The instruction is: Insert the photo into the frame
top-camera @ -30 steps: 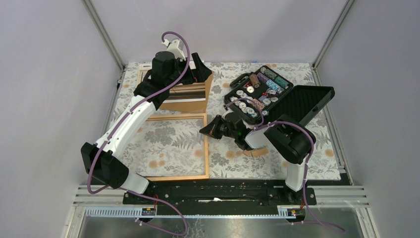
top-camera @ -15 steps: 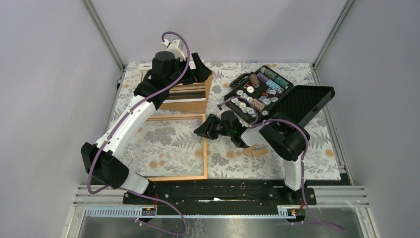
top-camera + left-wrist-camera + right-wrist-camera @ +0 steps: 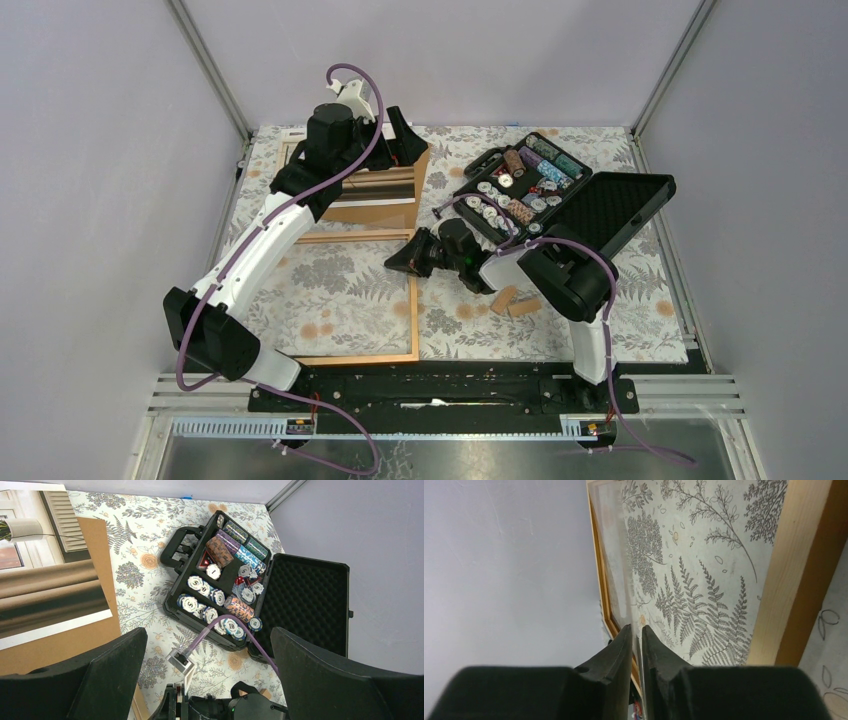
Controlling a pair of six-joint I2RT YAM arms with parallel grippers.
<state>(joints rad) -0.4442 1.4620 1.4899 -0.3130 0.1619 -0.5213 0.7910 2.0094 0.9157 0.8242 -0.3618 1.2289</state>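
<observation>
1. The left gripper's (image 3: 207,632) fingers stand wide apart, with free room between them; below lie the photo (image 3: 50,580) and the open chip case (image 3: 305,600).
2. The left arm (image 3: 260,240) crosses above the frame's (image 3: 414,320) left side (its right half is uncovered).
3. The right gripper (image 3: 398,262), pinched on the frame's clear pane, blocks part of the right side.
4. Two wooden blocks (image 3: 514,301) lie right of the frame, nearer than the case.
</observation>
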